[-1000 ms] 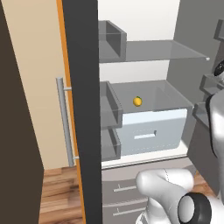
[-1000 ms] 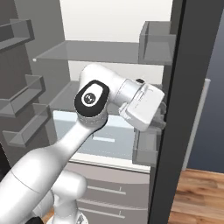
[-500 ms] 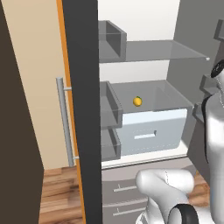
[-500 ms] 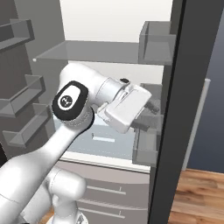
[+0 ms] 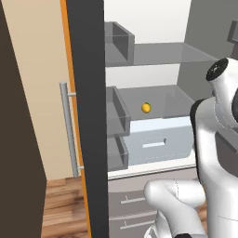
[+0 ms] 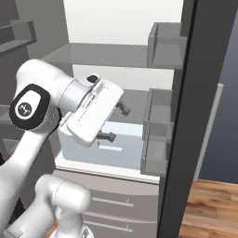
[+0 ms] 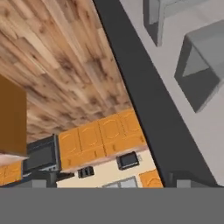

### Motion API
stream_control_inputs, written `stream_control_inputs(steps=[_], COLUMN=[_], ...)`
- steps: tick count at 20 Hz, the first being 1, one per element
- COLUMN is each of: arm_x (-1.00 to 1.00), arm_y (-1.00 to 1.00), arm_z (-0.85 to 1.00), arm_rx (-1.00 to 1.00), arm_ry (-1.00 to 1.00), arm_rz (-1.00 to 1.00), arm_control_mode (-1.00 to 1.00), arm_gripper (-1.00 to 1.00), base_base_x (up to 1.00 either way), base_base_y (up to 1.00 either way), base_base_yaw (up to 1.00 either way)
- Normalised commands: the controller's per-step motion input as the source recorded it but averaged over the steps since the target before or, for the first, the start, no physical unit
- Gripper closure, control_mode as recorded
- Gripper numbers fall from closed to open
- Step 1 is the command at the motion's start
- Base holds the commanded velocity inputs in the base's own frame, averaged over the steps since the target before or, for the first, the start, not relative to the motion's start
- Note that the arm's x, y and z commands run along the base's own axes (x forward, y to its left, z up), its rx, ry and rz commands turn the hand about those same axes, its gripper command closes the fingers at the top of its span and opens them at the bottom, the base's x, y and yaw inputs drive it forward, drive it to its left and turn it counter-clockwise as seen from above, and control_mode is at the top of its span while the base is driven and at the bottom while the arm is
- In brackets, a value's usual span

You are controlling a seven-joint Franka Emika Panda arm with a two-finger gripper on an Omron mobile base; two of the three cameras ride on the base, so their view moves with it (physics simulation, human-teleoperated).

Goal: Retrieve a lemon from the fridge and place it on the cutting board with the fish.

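The fridge (image 5: 86, 116) stands open, with a white interior and glass shelves. The lemon (image 5: 146, 108), small and yellow-orange, rests on the middle glass shelf above a pale drawer (image 5: 158, 142). In the right base view my gripper (image 6: 117, 123) hangs in front of that drawer, inside the fridge (image 6: 179, 139) opening. It is open, its dark fingertips (image 6: 123, 110) are spread wide, and nothing is between them. The white hand is rolled at a slant. The cutting board and the fish are out of view.
Grey door bins (image 6: 158, 148) line the right door beside my hand, and more bins (image 5: 116, 111) line the left door. Grey lower drawers (image 6: 111, 209) sit below. The hand view looks past the dark door edge (image 7: 144, 100) at wooden floor (image 7: 61, 65) and orange cabinets (image 7: 100, 138).
The hand has swung left, away from the right door's bins, and rolled to a slant. The jaws have spread wider. The lemon has not moved.
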Motion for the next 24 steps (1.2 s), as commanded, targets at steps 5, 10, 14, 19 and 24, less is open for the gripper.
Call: stream_control_inputs(steps=[5, 10, 14, 19, 24], arm_x=[0.1, 0.18, 0.48, 0.57, 0.29], arm_y=[0.6, 0.5, 0.39, 0.08, 0.11], arm_z=[-0.03, -0.02, -0.19, -0.32, -0.18], arm_rx=[0.3, 0.32, 0.39, 0.53, 0.54], arm_ry=[-0.44, -0.45, -0.48, -0.41, -0.18], arm_rz=[-0.02, -0.01, -0.06, -0.22, -0.44], arm_control_mode=[-1.0, -1.0, -1.0, -1.0, -1.0], arm_gripper=[-1.0, -1.0, -1.0, -1.0, -1.0], base_base_x=[0.0, 0.0, 0.0, 0.0, 0.0], base_base_y=[0.0, 0.0, 0.0, 0.0, 0.0], base_base_yaw=[0.0, 0.0, 0.0, 0.0, 0.0])
